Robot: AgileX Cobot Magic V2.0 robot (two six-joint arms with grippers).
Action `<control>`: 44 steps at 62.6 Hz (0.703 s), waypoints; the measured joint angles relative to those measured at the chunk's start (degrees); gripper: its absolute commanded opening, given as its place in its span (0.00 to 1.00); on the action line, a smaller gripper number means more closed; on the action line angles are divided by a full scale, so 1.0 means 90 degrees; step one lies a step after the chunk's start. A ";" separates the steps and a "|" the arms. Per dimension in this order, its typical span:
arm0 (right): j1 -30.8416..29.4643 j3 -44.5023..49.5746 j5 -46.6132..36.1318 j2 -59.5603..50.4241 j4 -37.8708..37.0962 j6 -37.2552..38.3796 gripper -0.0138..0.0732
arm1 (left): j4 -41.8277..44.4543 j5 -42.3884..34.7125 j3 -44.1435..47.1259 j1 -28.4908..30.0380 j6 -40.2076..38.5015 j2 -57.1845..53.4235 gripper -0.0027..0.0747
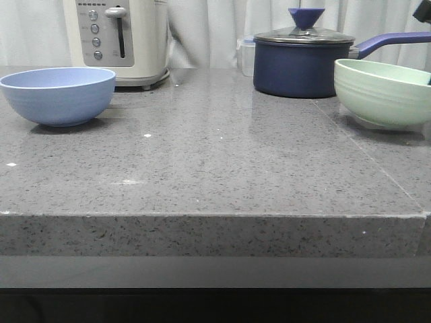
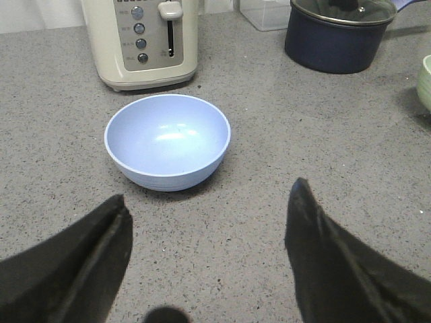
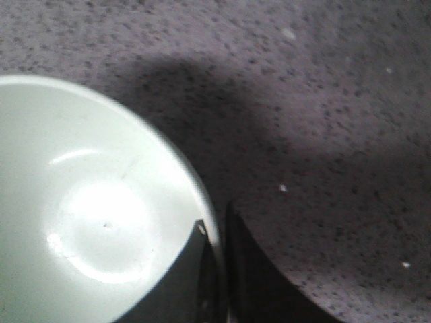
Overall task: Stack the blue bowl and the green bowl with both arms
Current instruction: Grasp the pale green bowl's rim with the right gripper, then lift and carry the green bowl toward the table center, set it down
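Near the counter's (image 1: 222,168) left edge stands the blue bowl (image 1: 58,95), upright, before the toaster (image 1: 121,37). Left gripper (image 2: 209,222) hovers short of it, fingers spread wide, holding nothing. At the right edge, the right gripper (image 3: 217,232) pinches the green bowl's (image 1: 380,91) rim, beside the saucepan (image 1: 303,60).
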 measured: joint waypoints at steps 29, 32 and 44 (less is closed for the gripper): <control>0.2588 -0.1643 0.0146 0.0579 -0.1030 0.1229 0.10 | 0.0000 0.0003 0.0000 0.0000 0.0010 0.0000 0.65; 0.2781 -0.1811 0.0170 0.0744 -0.1194 0.1387 0.10 | 0.0000 0.0003 0.0000 0.0000 0.0010 0.0000 0.65; 0.3262 -0.2283 0.0186 0.1264 -0.1327 0.1762 0.10 | 0.0000 0.0003 0.0000 0.0000 0.0010 0.0000 0.65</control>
